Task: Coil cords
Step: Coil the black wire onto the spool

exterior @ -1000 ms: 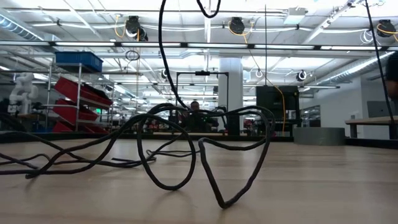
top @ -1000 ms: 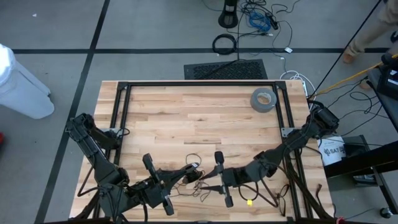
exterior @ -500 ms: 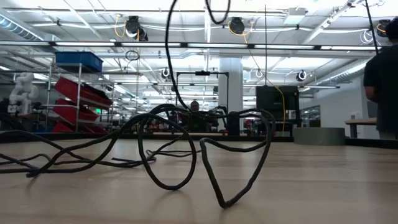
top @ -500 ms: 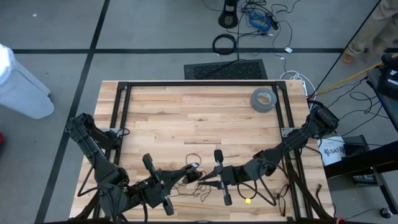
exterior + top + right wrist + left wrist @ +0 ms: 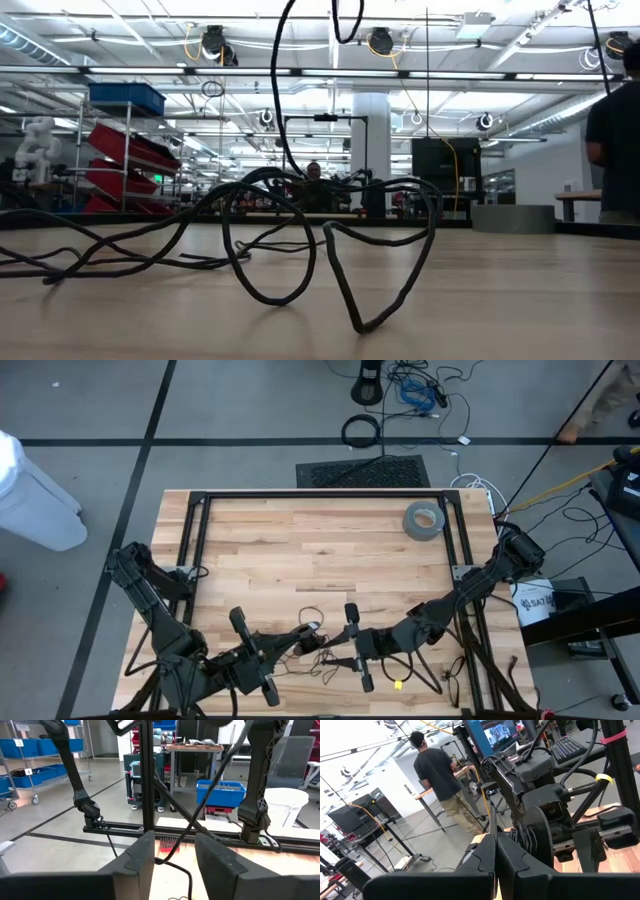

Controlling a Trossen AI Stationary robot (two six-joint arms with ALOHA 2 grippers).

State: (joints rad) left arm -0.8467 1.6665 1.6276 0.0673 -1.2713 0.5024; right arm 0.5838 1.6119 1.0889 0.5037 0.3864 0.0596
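The pale butcher-block wooden table (image 5: 330, 550) is seen from above, with both dark arms met at its near edge. The long, very thin black cord (image 5: 312, 643) lies there in a loose tangle between the two grippers, and in the low view its loops (image 5: 290, 240) are propped up off the wood, one strand rising out of the top of the picture.

The left gripper (image 5: 300, 632) is clenched, its fingers (image 5: 490, 855) pressed flat together with a thin black strand rising from between them; it is judged to be pinching the cord. The right gripper (image 5: 327, 661) is released, its fingers (image 5: 142, 851) set apart with the cord running loose through the gap.

The wire is judged light and springy: bends are held, yet it would likely slip from a slack pinch and snag on its own loops. A hold close to a free end, or on a raised loop clear of the crossings, would probably serve best.

A grey tape roll (image 5: 424, 519) sits well apart near the far right corner.

A white bucket's (image 5: 533, 603) lettering is too small to read; a blue bin (image 5: 20, 743) is marked "3", another "4".
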